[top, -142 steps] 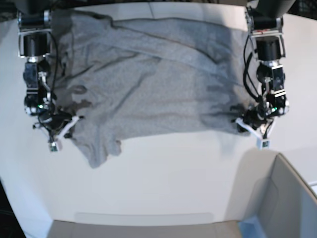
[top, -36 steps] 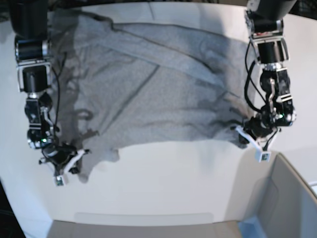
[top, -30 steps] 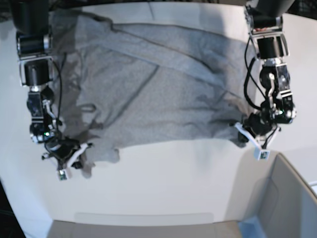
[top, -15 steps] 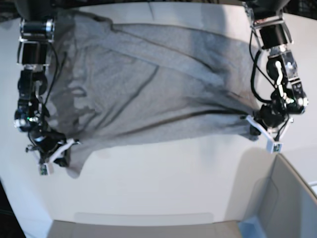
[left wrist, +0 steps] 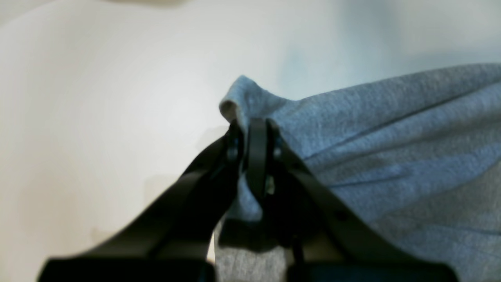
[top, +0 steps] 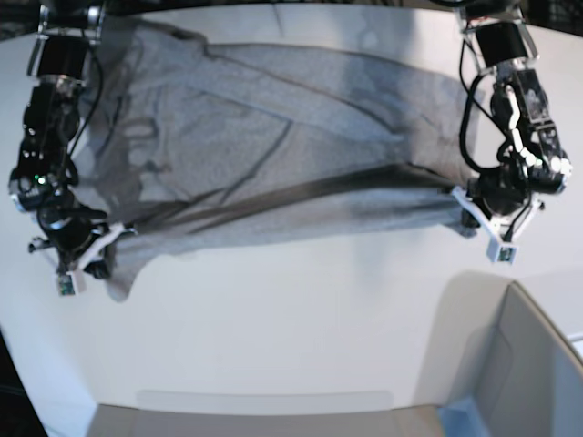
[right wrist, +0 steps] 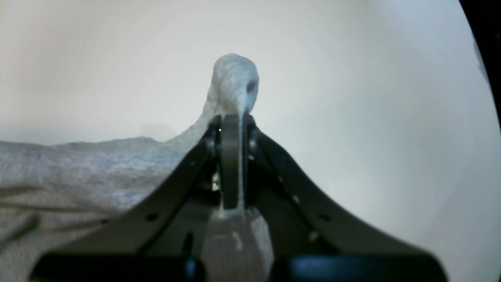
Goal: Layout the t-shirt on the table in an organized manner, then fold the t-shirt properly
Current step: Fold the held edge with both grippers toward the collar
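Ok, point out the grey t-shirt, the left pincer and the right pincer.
light heather-grey cotton t-shirt (top: 273, 146): base view, mid-cloth.
left pincer (left wrist: 250, 129): left wrist view, tips shut on the shirt's edge.
right pincer (right wrist: 231, 121): right wrist view, tips clamping a shirt corner.

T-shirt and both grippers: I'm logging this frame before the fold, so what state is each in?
t-shirt: spread across the table, near edge pulled taut, creased.
left gripper: shut on a t-shirt corner.
right gripper: shut on the opposite corner.

T-shirt (top: 273, 146) on table (top: 291, 319)
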Available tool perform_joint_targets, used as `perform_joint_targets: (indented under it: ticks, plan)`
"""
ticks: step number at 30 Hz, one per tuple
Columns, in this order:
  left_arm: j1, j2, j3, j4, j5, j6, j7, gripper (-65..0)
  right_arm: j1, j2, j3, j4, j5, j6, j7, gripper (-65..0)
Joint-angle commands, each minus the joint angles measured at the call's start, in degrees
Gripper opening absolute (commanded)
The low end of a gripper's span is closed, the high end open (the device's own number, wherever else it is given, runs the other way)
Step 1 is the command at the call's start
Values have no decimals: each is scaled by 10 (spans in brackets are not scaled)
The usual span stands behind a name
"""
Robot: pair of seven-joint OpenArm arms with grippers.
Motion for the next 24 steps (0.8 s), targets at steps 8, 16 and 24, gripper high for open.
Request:
perform_joint_targets:
  ticks: [8,16,24]
  plan:
    - [29,-9,-4,20,-1,0,6,-650,-45,9,31,92,2,-2,-54,-650]
    - [72,-10,-4,87,-1,0,26,-650,-104,13,96,150,73,5,-134,-650]
    - [114,-10,-4,99,-1,0,26,-650,-176,12,132,181,104,33,-139,-650]
